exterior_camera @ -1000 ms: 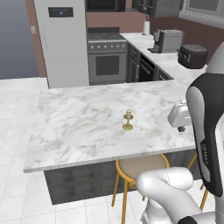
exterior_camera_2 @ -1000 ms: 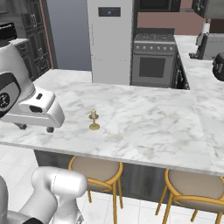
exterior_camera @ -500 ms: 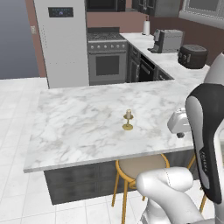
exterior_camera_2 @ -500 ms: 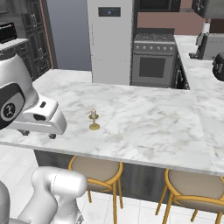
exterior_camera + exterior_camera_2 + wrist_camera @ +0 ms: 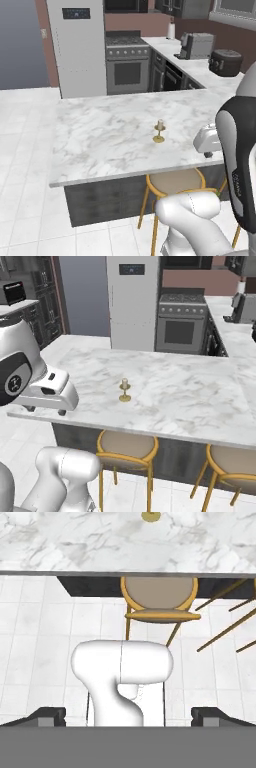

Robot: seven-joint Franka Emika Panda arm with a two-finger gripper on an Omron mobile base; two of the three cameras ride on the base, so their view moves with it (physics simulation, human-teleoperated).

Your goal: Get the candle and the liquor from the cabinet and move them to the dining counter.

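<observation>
The candle, cream-white on a small gold stick, stands upright near the middle of the white marble dining counter. Its gold base shows at the top edge of the hand view. My gripper hangs short of the counter's near edge, well apart from the candle. It is open and empty, its dark fingertips spread wide in the hand view. The liquor is out of view.
Gold-framed tan stools stand under the near edge. Beyond the counter are a fridge, a steel oven and a worktop with appliances. Tall dark panelled cabinet doors stand far left.
My open gripper has shifted a little with my base, still away from the candle. The candle has not moved.
</observation>
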